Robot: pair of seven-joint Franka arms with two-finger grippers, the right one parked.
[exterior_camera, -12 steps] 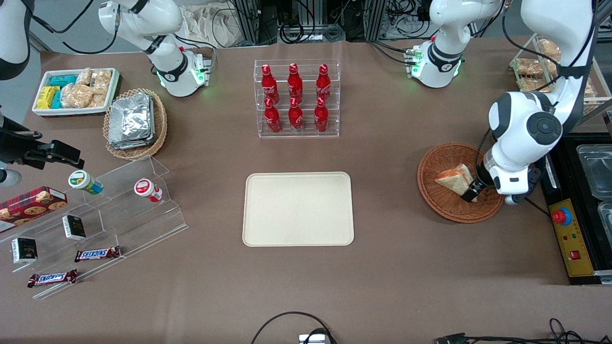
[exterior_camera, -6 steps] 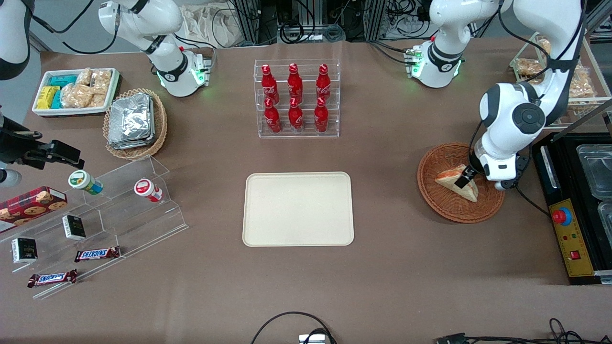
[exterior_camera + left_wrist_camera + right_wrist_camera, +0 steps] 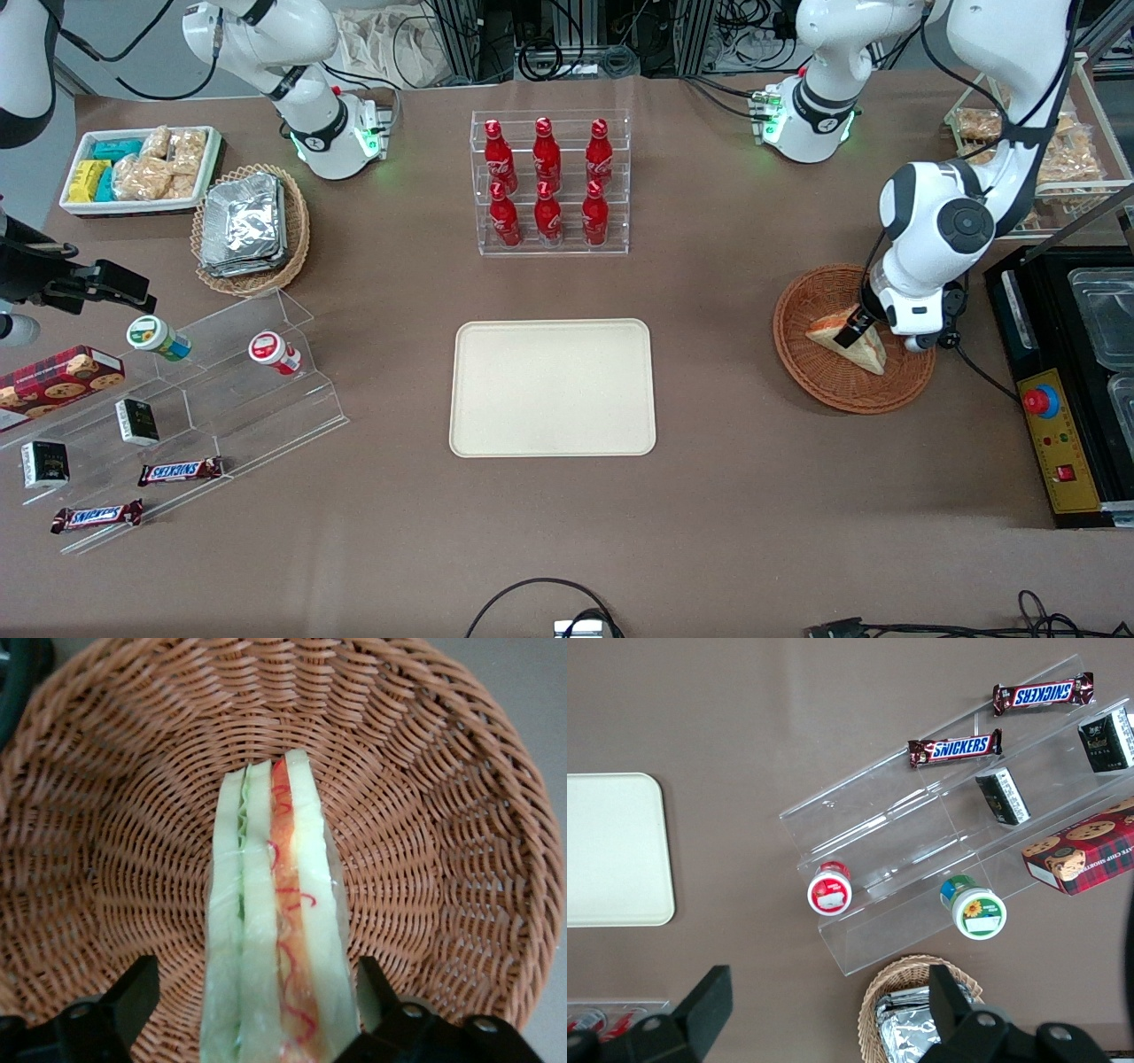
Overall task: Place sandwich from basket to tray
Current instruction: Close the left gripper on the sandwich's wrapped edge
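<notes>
The sandwich [image 3: 873, 354] lies on its side in the reddish-brown wicker basket [image 3: 802, 363] toward the working arm's end of the table. In the left wrist view the sandwich [image 3: 275, 930] shows its cut side with red and green filling, inside the basket [image 3: 106, 833]. My left gripper [image 3: 856, 332] hangs low over the sandwich, and in the wrist view the gripper [image 3: 255, 997] is open with one finger on each side of the wedge. One finger [image 3: 133, 992] stands apart from the bread and the other sits close beside it. The cream tray [image 3: 551, 387] lies bare at mid-table.
A black control box with a red button [image 3: 1041, 400] stands beside the basket. A wire rack of bagged pastries [image 3: 1054, 151] is farther back. A clear rack of red bottles [image 3: 549, 182] stands farther from the camera than the tray. A tan basket of foil packs [image 3: 248, 226] and an acrylic snack stand [image 3: 221, 390] lie toward the parked arm's end.
My left gripper has moved from the sandwich's nearer corner to over its middle, a little farther from the camera and toward the tray. The sandwich and basket have not moved.
</notes>
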